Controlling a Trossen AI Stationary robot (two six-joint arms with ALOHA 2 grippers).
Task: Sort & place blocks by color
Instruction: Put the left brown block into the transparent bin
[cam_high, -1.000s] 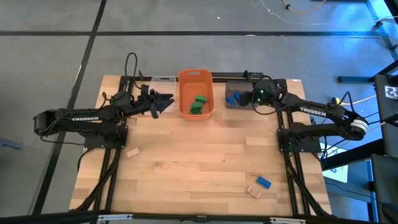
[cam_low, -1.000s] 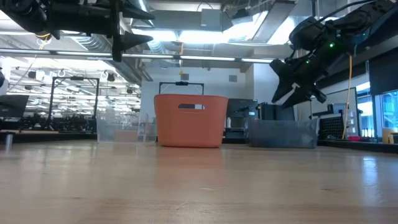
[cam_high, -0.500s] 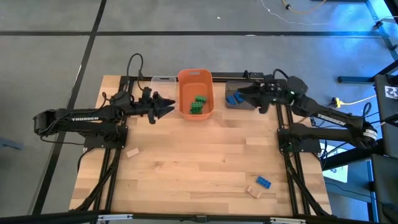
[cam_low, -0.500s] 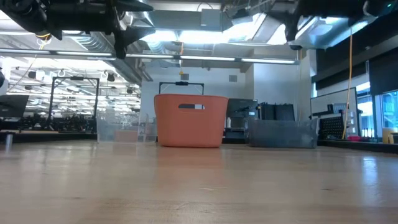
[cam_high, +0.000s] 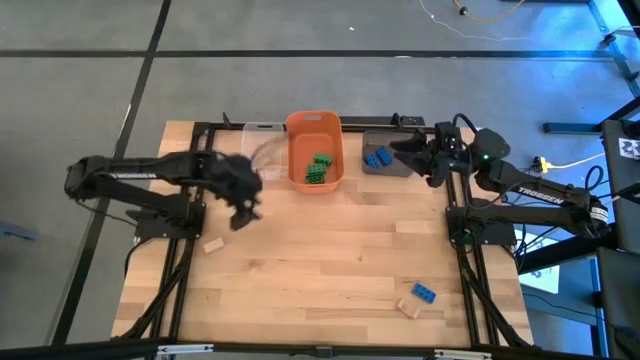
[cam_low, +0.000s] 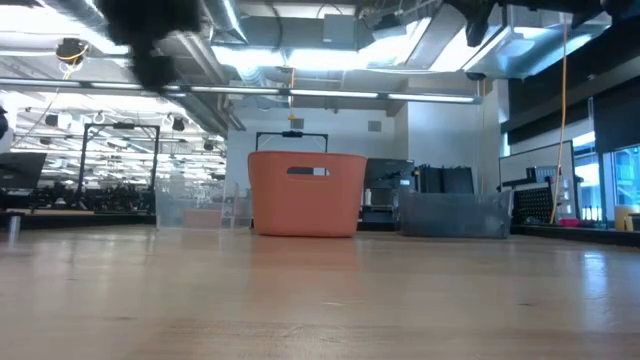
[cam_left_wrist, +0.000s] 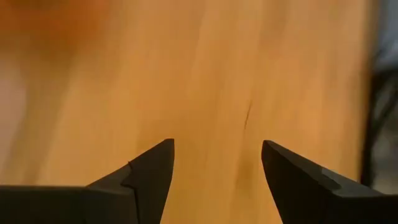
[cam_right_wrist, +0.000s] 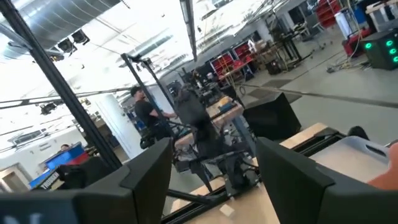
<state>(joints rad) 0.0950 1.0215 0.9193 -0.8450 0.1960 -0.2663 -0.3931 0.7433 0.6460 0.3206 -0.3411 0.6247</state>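
Note:
My left gripper is open above bare table, near the clear bin, pointing down; the left wrist view shows only wood between its fingers. My right gripper is open, held high and level by the grey-brown bin, pointing toward the table's left. Green blocks lie in the orange bin. Blue blocks lie in the grey-brown bin. A tan block lies flat near the left edge. A blue block and a tan block lie near the right near corner.
The three bins stand in a row along the table's far edge; in the low view the orange bin sits between the clear bin and the grey-brown bin. Both arm bases flank the table. People stand in the room beyond.
My left gripper has swung from beside the clear bin toward the table's near edge and tipped downward, moving fast enough to blur. My right gripper has risen from over the grey-brown bin, turned from pointing down to level, and drawn slightly toward the right edge.

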